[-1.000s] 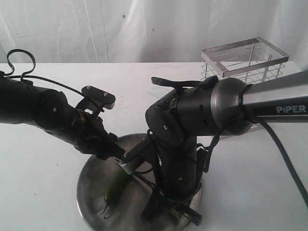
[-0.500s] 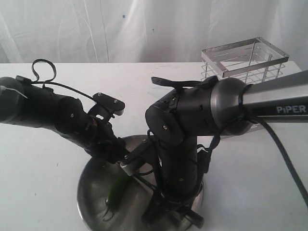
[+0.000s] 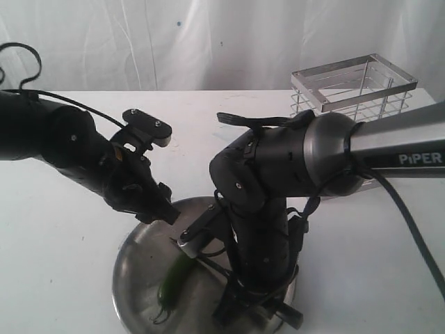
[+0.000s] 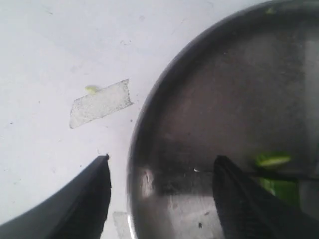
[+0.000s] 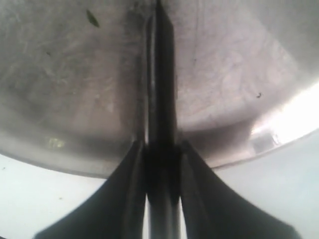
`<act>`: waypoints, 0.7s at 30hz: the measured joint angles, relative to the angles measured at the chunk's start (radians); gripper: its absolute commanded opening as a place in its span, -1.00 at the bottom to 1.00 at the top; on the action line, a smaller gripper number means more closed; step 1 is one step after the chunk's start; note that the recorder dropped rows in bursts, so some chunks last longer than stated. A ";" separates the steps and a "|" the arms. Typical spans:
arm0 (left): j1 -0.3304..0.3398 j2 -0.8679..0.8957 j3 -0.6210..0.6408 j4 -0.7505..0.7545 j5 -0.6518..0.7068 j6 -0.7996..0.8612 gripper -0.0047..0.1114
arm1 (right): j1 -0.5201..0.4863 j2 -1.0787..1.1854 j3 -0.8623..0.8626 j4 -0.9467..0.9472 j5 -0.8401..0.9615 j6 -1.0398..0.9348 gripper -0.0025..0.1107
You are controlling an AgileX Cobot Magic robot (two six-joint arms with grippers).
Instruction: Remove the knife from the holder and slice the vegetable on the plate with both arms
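The plate [image 3: 139, 268] lies at the table's front. On it is the green vegetable [image 3: 174, 277], its curled stem toward the front rim. My right gripper [image 5: 162, 154] is shut on the knife's black handle, and the dark blade [image 5: 162, 74] reaches across the plate [image 5: 75, 84]. In the exterior view the knife [image 3: 203, 259] shows as a thin line beside the vegetable. My left gripper [image 4: 164, 199] hangs open over the plate's rim [image 4: 137, 134], holding nothing. Green vegetable pieces [image 4: 273, 161] lie just beyond one finger [image 4: 244, 204]. The wire holder [image 3: 354, 87] stands at the back right.
A patch of clear tape [image 4: 101, 103] with a small green scrap [image 4: 91, 89] lies on the white table beside the plate. The bulky right arm [image 3: 278, 174] hangs over the plate's middle. A white curtain closes off the back.
My left arm has risen slightly over the plate's rim. The vegetable has shifted slightly toward the front. The right arm has barely moved.
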 measured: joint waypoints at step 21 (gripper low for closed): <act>-0.002 -0.076 0.118 -0.015 0.037 -0.035 0.16 | 0.000 -0.063 0.000 -0.052 -0.054 0.120 -0.96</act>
